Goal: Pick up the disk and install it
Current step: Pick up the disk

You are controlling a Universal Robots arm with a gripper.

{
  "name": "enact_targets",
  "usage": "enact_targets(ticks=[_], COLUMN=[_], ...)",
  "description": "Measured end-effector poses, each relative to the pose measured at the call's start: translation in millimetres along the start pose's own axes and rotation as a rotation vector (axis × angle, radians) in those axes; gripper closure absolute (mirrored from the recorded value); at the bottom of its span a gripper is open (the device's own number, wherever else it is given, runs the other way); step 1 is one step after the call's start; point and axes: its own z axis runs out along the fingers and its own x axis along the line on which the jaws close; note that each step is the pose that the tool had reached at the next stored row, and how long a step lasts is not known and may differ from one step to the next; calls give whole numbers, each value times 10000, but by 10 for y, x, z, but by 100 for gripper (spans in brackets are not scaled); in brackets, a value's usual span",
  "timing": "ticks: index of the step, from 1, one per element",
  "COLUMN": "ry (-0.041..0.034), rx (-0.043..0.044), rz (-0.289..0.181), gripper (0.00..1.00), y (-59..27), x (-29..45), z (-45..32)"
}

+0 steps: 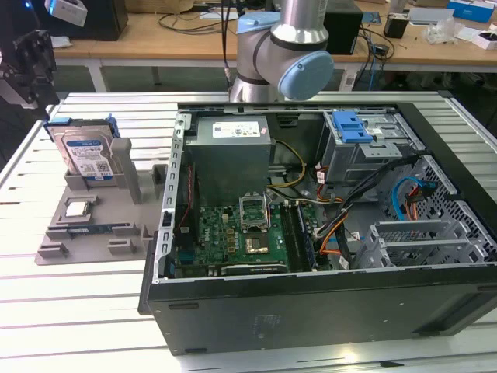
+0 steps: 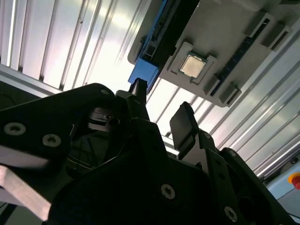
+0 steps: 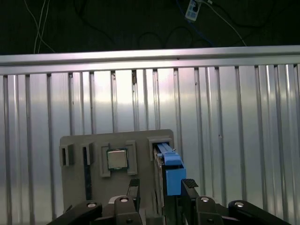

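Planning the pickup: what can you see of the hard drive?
The flat silver metal hard drive, with a blue-and-white label and blue plastic side rails, stands on edge, leaning back, in the grey plastic holder at the exterior view's left, outside the open black computer case. The black gripper hovers above it, jaws apart, not touching.
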Motion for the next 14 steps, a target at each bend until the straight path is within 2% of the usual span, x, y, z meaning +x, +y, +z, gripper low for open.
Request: enact_targets(ticks=[5, 8, 14], ry=[10, 22, 33], rx=[-2, -8, -13], rz=[-173, -376, -483], gripper=[52, 52, 52], y=[-21, -49, -90], x=[-81, -128, -155], z=[104, 201, 327])
